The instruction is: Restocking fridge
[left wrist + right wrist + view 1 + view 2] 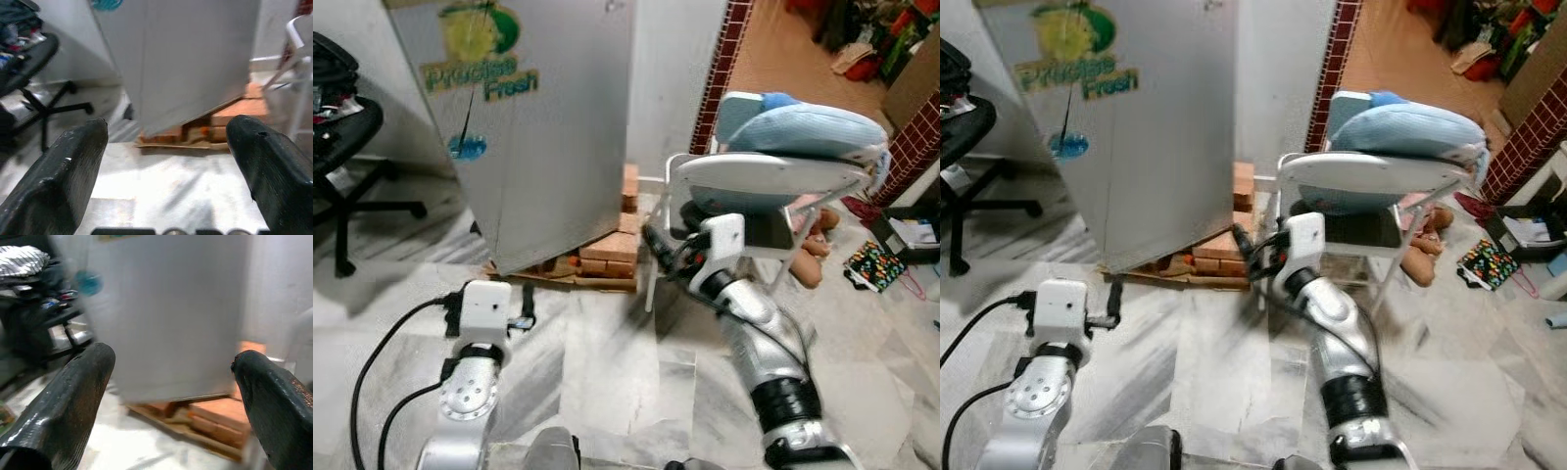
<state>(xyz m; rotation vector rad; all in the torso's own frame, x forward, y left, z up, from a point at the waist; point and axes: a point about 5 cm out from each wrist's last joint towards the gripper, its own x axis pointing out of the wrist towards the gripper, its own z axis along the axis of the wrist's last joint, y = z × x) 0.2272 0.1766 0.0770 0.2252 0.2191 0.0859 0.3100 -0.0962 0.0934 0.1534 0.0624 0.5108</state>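
1. Straight ahead of you stands the fridge [543,147], a tall silver box with its door shut and a green "Fresh" sticker high on the front. It rests on a stack of bricks [607,250] and a flattened sheet of cardboard on the marble floor [617,372].
2. To your right of the fridge is a white folding chair [764,181] with a light blue cushion [803,127] lying on it.
3. Off to your far left you have a black office chair [342,166] on a wheeled base, well apart from the fridge.
4. Your right arm reaches forward and inward, so the right pincer [1246,253] hangs just in front of the chair's near leg, near the bricks. In the right wrist view its fingers [73,396] are spread wide with nothing between them; that view is blurred.
5. Your left arm is raised low in front of you, and the left pincer [527,320] hovers above the floor short of the fridge's lower corner. In the left wrist view its fingers [63,176] stand wide apart and hold nothing.
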